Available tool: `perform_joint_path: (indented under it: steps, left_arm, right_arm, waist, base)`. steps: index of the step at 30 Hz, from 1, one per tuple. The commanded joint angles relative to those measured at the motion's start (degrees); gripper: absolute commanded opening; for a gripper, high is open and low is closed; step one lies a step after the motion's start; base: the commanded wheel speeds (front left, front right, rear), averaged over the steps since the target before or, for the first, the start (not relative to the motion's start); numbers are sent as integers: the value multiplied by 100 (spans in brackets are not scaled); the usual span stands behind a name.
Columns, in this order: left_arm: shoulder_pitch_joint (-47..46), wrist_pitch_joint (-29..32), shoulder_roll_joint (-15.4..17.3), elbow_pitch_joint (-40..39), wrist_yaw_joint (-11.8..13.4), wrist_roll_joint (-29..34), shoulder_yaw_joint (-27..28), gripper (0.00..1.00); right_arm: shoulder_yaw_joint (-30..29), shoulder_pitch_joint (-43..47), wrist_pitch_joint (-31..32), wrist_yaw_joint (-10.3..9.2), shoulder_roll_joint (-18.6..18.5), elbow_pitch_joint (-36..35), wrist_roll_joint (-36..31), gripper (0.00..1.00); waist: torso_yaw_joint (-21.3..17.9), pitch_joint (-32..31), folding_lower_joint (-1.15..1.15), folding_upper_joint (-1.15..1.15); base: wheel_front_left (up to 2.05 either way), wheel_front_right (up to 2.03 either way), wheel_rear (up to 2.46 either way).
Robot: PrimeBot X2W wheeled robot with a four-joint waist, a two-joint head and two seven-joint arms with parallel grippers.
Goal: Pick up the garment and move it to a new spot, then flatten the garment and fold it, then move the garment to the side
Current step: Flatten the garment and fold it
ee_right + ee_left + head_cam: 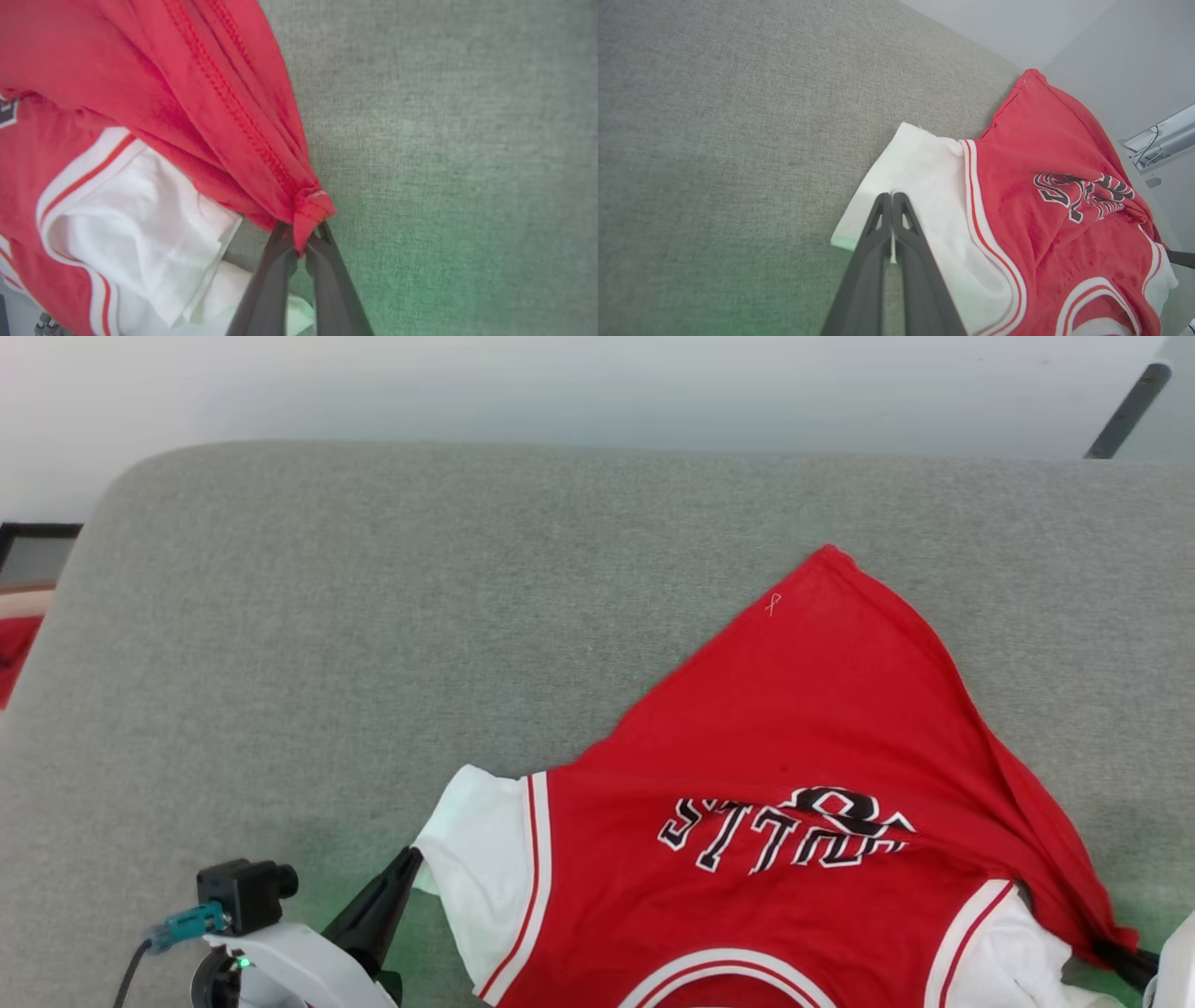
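Observation:
The garment [784, 747], a red jersey with white sleeves and block lettering, lies spread on the grey cushioned surface [373, 616], collar toward me. My left gripper [411, 863] is shut on the edge of its white left sleeve [924, 186], the cloth pinched between the fingertips of the gripper [892, 198]. My right gripper [301, 233] is shut on a bunched red hem corner [310, 210] of the garment [140, 93]. In the head view that gripper [1116, 952] sits at the lower right edge, mostly cut off by the picture's edge. The other white sleeve [140, 228] lies crumpled beside it.
The grey surface has a rounded far-left corner and a pale wall behind it. A dark pole [1125, 411] leans at the top right. A bit of red cloth [14, 649] lies off the left edge, beyond the cushion.

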Motion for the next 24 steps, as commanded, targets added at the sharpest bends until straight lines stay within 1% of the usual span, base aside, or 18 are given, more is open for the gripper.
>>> perform_joint_path:
  steps: [1, 2, 3, 4, 5, 6, 11, 17, 20, 24]
  left_arm:
    - [65, -18, 21, -27, 39, 21, 24, 0]
    - [76, -19, 29, -34, 55, 21, 28, 0]
    - [84, -20, 39, -38, 68, 24, 32, 0]
    - [85, -21, 46, -43, 70, 25, 36, 0]
    - [84, -21, 51, -49, 79, 25, 41, 0]
    - [94, -22, 53, -58, 98, 21, 46, 0]
    - [150, -26, 60, -92, 148, 19, 56, 0]
    - [194, -23, 45, -130, 167, 28, 29, 0]
    - [140, 30, 3, -162, 158, 64, -19, 0]
    - [29, 85, -70, -175, 109, 118, -103, 0]
  right_arm:
    - [42, 244, 32, -8, 119, 122, -90, 0]
    - [34, 274, 4, -8, 173, 122, -134, 0]
    - [21, 283, -51, -8, 214, 112, -183, 16]
    - [15, 285, -94, -8, 241, 101, -217, 44]
    - [41, 289, -146, -8, 247, 65, -248, 77]
    - [59, 294, -185, -8, 259, 32, -267, 100]
    - [-25, 429, -158, -9, 221, -217, -312, 100]
    - [-169, 432, 76, -7, 86, -1093, -344, 100]
    - [-171, 211, 193, -7, 3, -1485, -405, 100]
    - [3, -286, 324, -7, -167, -1728, -463, 100]
  waist:
    - [-62, -34, 0, 0]
    - [-77, -37, 0, 0]
    - [-90, -41, 0, 0]
    - [-101, -45, 0, 0]
    - [-112, -49, 0, 0]
    - [-122, -51, 0, 0]
    - [-150, -89, 0, 0]
    - [-116, -145, 0, 0]
    - [-37, -147, 0, 0]
    - [148, -107, 0, 0]
  base:
    - [0, 0, 0]
    - [0, 0, 0]
    - [0, 0, 0]
    - [0, 0, 0]
    - [0, 0, 0]
    - [0, 0, 0]
    - [0, 0, 0]
    - [0, 0, 0]
    - [0, 0, 0]
    - [0, 0, 0]
